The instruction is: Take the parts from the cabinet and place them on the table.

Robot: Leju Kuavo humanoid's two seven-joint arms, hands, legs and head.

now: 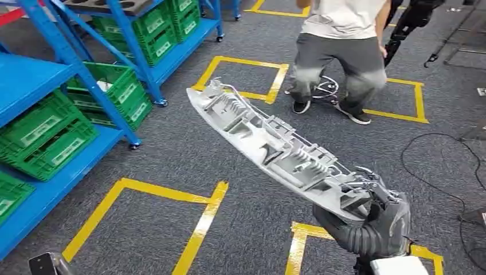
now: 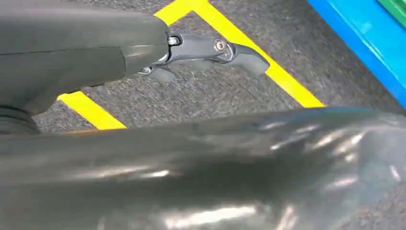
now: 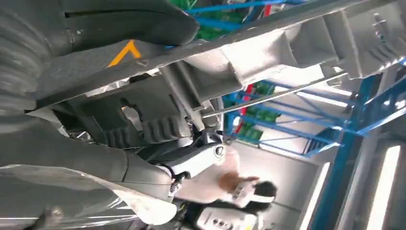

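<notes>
Held up over the grey carpet (image 1: 172, 154) in the head view: a long grey moulded part (image 1: 269, 146), gripped at its near end by the right hand (image 1: 372, 215). Fingers (image 1: 375, 184) wrapped over the ribbed upper face at that end, thumb and palm underneath, so the part sits clamped between them. Rest of the part reaching away from the hand, up and to the left, tilted, far tip raised and free of any support. Ribs, clips and a thin wire rod visible along the open face.

From the right wrist view, the same part (image 3: 268, 52) crossing close in front of the camera, pressed against the right hand (image 3: 139, 120), with dark fingers (image 3: 148, 129) curled tightly on its underside structure.

From the left wrist view, left hand (image 2: 143, 52) hanging above carpet and yellow tape (image 2: 258, 57); one dark finger (image 2: 215, 50) stretched out straight, nothing seen in it, and no telling how the remaining fingers lie.

To the left in the head view, blue shelving (image 1: 69, 74) carrying green crates (image 1: 46, 137), well apart from the part. Yellow tape squares (image 1: 172, 197) marked on the carpet below. Beyond the part's far tip, a person (image 1: 338, 57) in grey trousers and a white top, sitting on a low stool. Black cable (image 1: 441, 172) looped on the floor at right.
</notes>
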